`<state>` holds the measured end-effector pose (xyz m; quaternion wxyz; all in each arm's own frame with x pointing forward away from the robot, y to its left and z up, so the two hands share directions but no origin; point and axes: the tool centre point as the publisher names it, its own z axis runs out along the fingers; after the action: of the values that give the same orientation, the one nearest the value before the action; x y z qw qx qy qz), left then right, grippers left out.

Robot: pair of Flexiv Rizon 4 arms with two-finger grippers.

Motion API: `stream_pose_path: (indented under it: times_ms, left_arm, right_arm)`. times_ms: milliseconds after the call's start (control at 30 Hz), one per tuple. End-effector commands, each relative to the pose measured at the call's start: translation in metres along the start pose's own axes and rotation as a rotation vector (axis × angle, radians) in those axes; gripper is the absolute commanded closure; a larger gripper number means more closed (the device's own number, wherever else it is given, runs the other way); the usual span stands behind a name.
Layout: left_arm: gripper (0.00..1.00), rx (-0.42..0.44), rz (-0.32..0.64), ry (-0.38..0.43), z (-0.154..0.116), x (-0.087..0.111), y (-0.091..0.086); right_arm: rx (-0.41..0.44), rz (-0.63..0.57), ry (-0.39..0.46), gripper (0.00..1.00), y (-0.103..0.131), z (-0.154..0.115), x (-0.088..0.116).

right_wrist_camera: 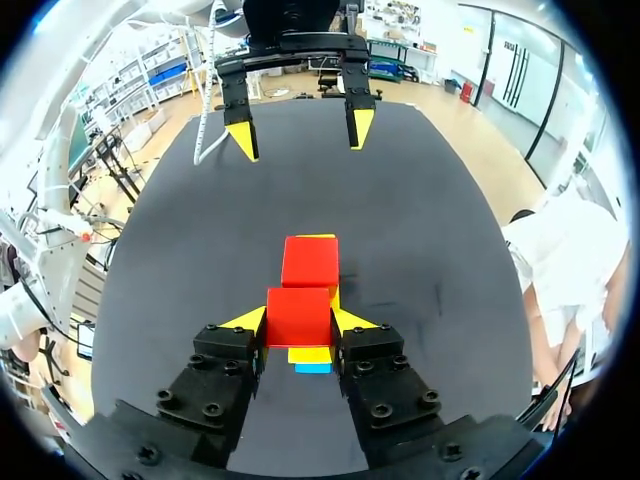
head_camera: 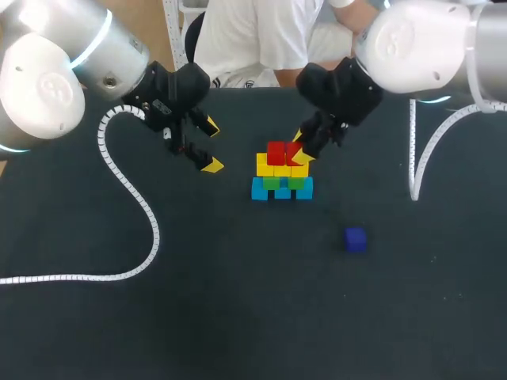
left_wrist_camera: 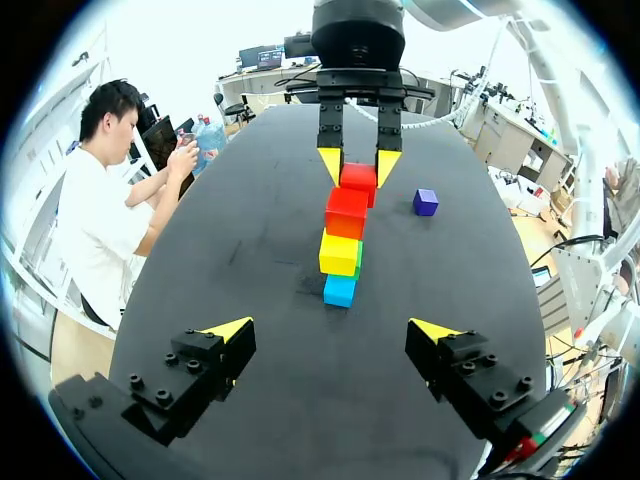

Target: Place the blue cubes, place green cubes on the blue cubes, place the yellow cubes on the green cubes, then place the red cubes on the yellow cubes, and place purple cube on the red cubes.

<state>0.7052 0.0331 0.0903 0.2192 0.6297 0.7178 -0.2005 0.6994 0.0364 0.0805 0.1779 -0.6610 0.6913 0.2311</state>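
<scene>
One red cube [right_wrist_camera: 298,315] looks set down on the yellow cubes [head_camera: 273,169], touching the other red cube [right_wrist_camera: 310,262], with the right gripper's [head_camera: 299,149] fingers clamped on its two sides. I judge the red step is nearly finished. Next, those fingers should part and lift straight up, then go for the purple cube [head_camera: 355,239], which lies apart on the table [head_camera: 238,301]. The left gripper [head_camera: 211,146] hangs near the yellow cubes, fingers wide.

Right claw [head_camera: 299,150] holds a red cube [head_camera: 291,150] atop the yellow cubes [head_camera: 273,169]; purple cube [head_camera: 355,239] lies apart, left claw [head_camera: 211,146] spread
</scene>
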Motion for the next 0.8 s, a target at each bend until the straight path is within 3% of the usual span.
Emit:
stream_pose_path:
  times_ms: [33, 733, 800]
  left_arm:
    - [0.0, 0.004, 0.002, -0.001, 0.0001, 0.0004, 0.0017]
    - [0.0, 0.004, 0.002, -0.001, 0.0001, 0.0004, 0.0017]
    - [0.0, 0.004, 0.002, -0.001, 0.0001, 0.0004, 0.0017]
  right_arm:
    - [-0.006, 0.001, -0.003, 1.0, -0.0021, 0.0012, 0.0007]
    - [-0.013, 0.002, 0.0, 1.0, -0.0041, 0.0049, -0.0018]
    - [-0.012, 0.004, 0.001, 0.96, -0.0044, 0.005, -0.0018]
